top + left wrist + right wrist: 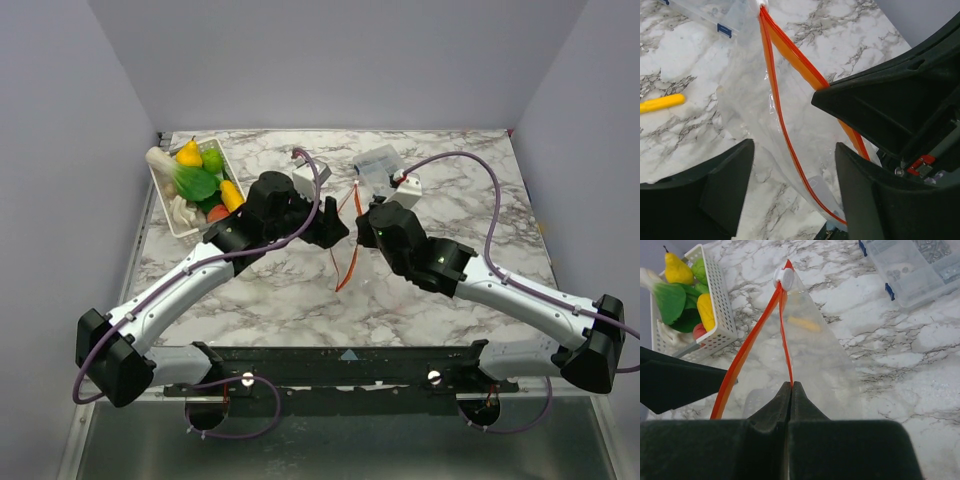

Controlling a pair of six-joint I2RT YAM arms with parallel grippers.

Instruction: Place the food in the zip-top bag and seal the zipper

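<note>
Zipper (745,357) sits pinched by right gripper (791,384); left gripper (792,170) gapes.

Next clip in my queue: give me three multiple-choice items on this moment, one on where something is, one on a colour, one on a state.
1. Where is the food?
A) inside the bag
B) in the white basket
C) on a plate

2. What colour is the strip along the bag's mouth?
A) blue
B) green
C) orange-red

3. How is the right gripper?
A) shut on the strip
B) wide open
C) out of sight

Answers:
1 B: the food sits piled in the basket, and none shows inside the bag.
2 C: both wrist views show the strip as orange-red.
3 A: in its own wrist view the fingers are pressed together with the strip pinched between them.
</note>
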